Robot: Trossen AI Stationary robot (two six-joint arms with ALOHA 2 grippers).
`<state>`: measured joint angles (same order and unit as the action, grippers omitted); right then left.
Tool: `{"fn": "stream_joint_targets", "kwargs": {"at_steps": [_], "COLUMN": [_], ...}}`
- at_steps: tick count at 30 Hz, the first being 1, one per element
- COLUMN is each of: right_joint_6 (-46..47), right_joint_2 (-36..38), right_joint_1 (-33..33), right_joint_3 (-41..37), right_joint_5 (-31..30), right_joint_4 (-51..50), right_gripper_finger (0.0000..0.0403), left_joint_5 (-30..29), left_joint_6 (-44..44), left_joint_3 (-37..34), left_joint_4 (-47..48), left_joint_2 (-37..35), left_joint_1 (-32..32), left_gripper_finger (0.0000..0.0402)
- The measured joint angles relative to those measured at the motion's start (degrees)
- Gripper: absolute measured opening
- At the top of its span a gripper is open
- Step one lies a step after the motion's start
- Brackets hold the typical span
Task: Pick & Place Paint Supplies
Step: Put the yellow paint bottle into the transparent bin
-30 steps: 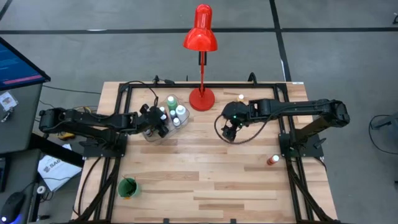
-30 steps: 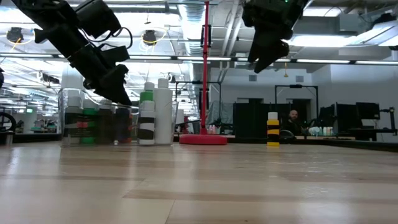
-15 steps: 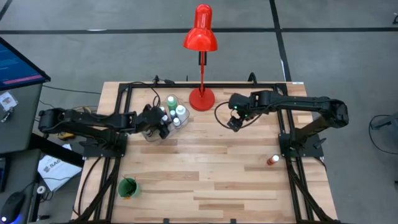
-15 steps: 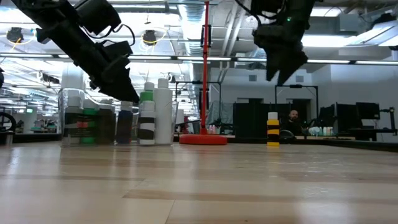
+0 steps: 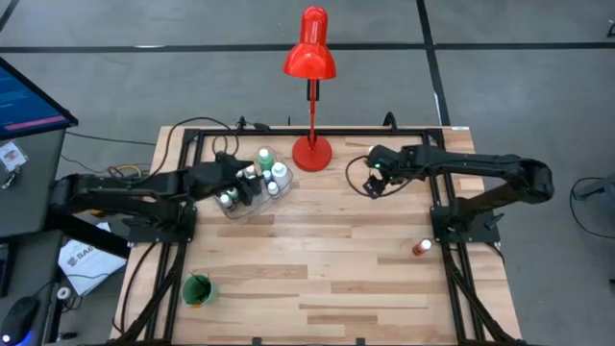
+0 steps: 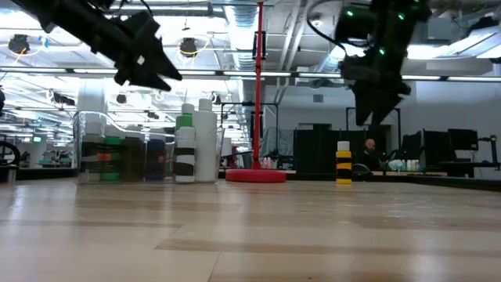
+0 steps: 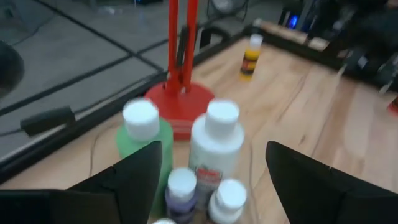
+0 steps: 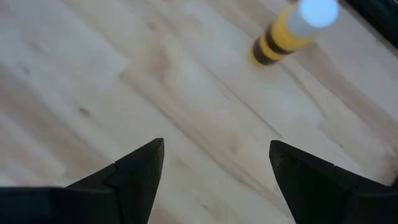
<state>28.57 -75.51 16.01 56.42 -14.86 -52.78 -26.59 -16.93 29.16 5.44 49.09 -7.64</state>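
While both arms hang above the far half of the table point(image 5: 317, 279), the next pick looks like the yellow-and-black bottle point(image 5: 373, 150), standing upright w/ white cap near the far edge, right of the red lamp point(image 5: 311, 152). Right gripper point(image 5: 373, 185) hovers just short of it, jaws spread wide, empty; in the right wrist view the bottle point(image 8: 292, 31) lies ahead of the fingers point(image 8: 134, 171), off to one side, long axis vertical. Right arm is clearly nearer. Left gripper point(image 5: 233, 187) is over the clear container point(image 5: 252, 197) of bottles point(image 7: 214, 140), fingers point(image 7: 134, 174) wide apart, holding nothing. A red bottle point(image 5: 419, 248) sits well apart by the right arm's base; a green cup point(image 5: 197, 288) near the front left.
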Motion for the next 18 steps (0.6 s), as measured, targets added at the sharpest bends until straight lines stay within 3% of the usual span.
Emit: {"fn": "stream_joint_targets", "kwargs": {"at_steps": [9, 18], "right_joint_6": [-7.8, -10.7], "right_joint_2": [8.9, 3.0], "right_joint_1": [5.3, 9.3], "right_joint_3": [-21.1, -28.6], "right_joint_5": [-3.9, -7.7], "right_joint_4": [28.7, 46.6], "right_gripper_finger": [0.0286, 0.0286], "left_joint_5": [0.1, 0.1], "left_joint_6": [0.2, 0.2], "left_joint_3": [0.0, 0.0], "left_joint_4": [-3.8, -6.0], "left_joint_2": [-7.1, -8.6], "left_joint_1": [0.0, 0.0], "left_gripper_finger": [0.0277, 0.0277]}}
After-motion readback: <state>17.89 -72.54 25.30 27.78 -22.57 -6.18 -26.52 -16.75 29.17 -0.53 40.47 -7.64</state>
